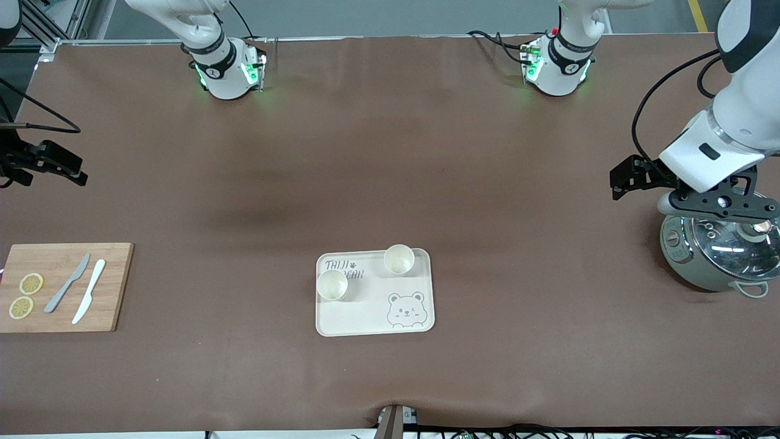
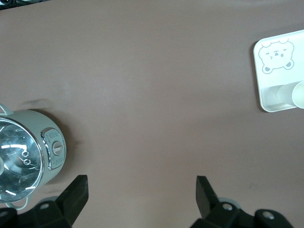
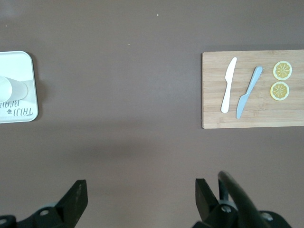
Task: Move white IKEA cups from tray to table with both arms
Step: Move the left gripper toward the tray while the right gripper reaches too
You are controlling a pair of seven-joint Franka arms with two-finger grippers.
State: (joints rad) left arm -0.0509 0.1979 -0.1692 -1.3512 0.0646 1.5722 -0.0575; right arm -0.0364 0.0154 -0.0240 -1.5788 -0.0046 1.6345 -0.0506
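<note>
Two white IKEA cups stand upright on the cream bear tray [image 1: 365, 317] in the middle of the table. One cup [image 1: 399, 258] is at the tray's corner toward the left arm's end. The other cup [image 1: 332, 285] is nearer the front camera, toward the right arm's end. My left gripper [image 1: 616, 182] is open and empty, up over the table beside a pot; its wrist view [image 2: 141, 190] shows bare table between the fingers and one cup [image 2: 298, 95]. My right gripper [image 1: 82, 172] is open and empty over the table's right-arm end; its wrist view [image 3: 141, 192] shows a cup [image 3: 9, 88].
A grey pot with a glass lid [image 1: 719, 253] stands at the left arm's end, under that arm's wrist. A wooden cutting board [image 1: 61, 286] with two knives and two lemon slices lies at the right arm's end.
</note>
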